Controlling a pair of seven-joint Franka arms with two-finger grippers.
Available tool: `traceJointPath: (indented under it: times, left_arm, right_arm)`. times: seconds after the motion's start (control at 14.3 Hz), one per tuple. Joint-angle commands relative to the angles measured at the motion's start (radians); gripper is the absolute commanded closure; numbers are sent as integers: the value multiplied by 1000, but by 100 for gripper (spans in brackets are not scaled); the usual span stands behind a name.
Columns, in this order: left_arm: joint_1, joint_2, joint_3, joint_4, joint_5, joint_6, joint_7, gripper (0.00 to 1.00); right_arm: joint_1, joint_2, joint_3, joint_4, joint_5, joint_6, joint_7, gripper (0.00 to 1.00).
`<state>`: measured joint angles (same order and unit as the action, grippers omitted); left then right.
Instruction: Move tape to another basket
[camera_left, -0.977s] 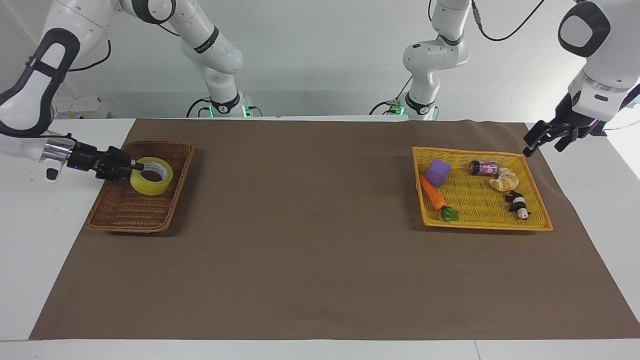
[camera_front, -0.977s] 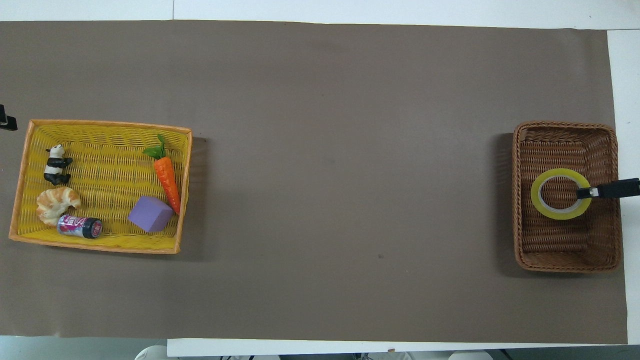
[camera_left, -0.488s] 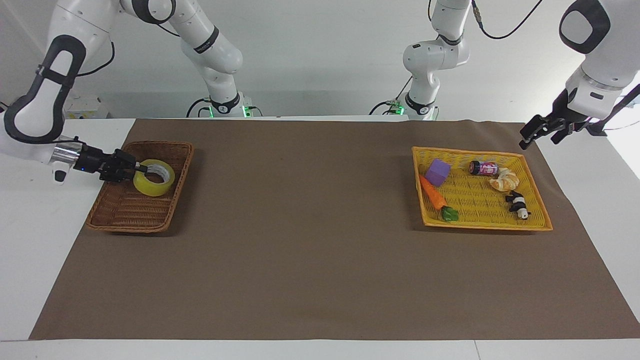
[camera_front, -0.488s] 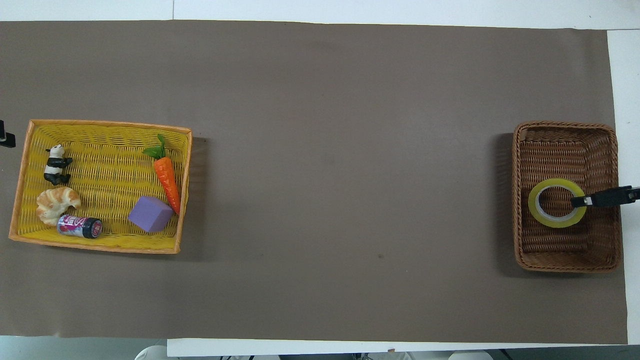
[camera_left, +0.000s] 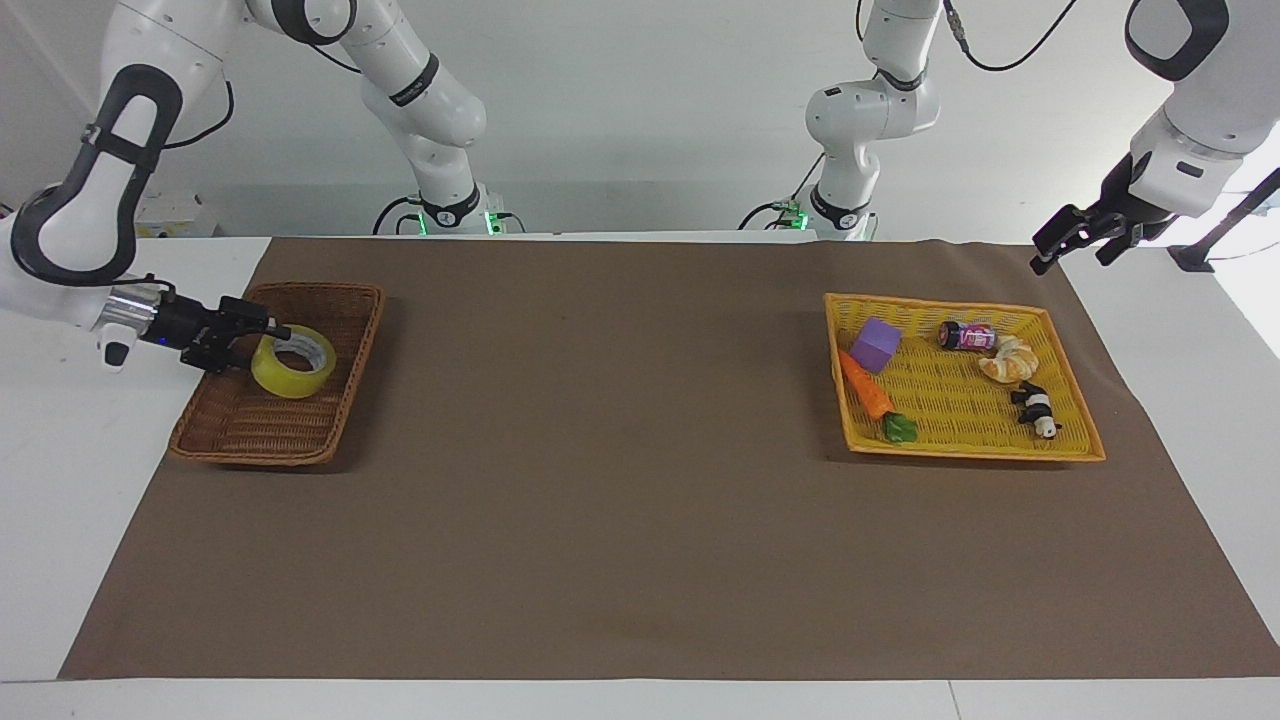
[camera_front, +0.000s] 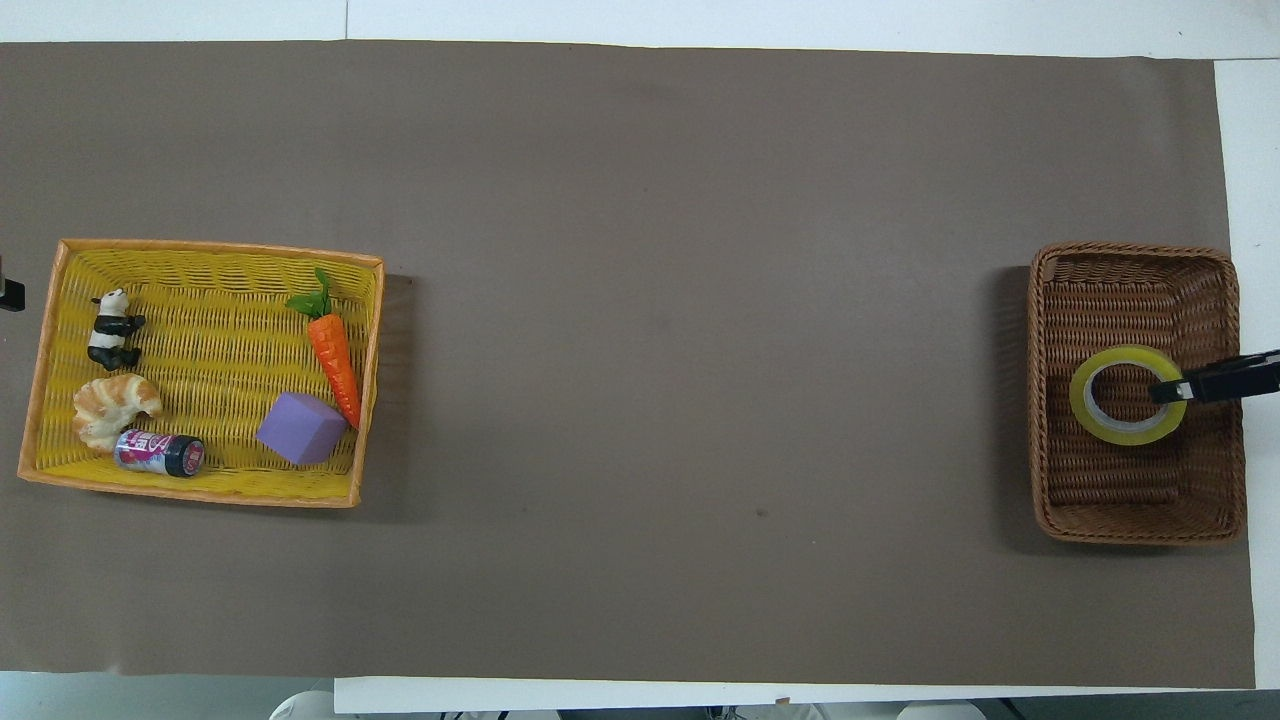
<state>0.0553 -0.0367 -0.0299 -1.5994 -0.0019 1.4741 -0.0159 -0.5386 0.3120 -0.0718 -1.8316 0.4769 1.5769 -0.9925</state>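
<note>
The yellow tape (camera_left: 285, 380) (camera_front: 1077, 398) lies tilted on the floor of the brown wicker basket (camera_left: 260, 430) (camera_front: 1130, 290), at the right arm's end of the table. My right gripper (camera_left: 260, 345) (camera_front: 1168, 391) reaches in low over the basket's outer wall. It is open, with one finger over the tape's rim and ring hole and nothing gripped. My left gripper (camera_left: 1075, 245) hangs open and empty in the air off the corner of the brown mat, at the left arm's end. Only its tip (camera_front: 8, 295) shows in the overhead view.
A shallow yellow plastic basket (camera_left: 970, 452) (camera_front: 200, 300) at the left arm's end holds a carrot (camera_left: 866, 386), a purple block (camera_left: 876, 344), a small can (camera_left: 967, 335), a croissant (camera_left: 1010, 360) and a panda figure (camera_left: 1036, 408). A brown mat (camera_left: 620, 450) covers the table between the baskets.
The right gripper opened wider at the wicker basket; the tape now rests on the floor. The left gripper rose and drew back toward the robots.
</note>
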Motion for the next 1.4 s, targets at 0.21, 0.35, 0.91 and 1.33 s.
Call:
traceJointPath:
  times: [0.21,0.35,0.91,1.33]
  left_arm:
    - [-17,3,-2,-10,19,-14,7,1]
    - [-15,3,-2,-11,19,-18,5,1]
    - [-6,1,-2,-11,19,-17,2,1]
    - [-5,1,-2,-11,19,-17,2,1]
  right_arm:
    - [106,-146,4,67,-184,49,-11,0]
    - [149,-203,6,75,-217,51,-8,0]
    - [443,-378,9,198,-466,-178,681,0]
    - [486,-297,20,400,-505,-267,778,0]
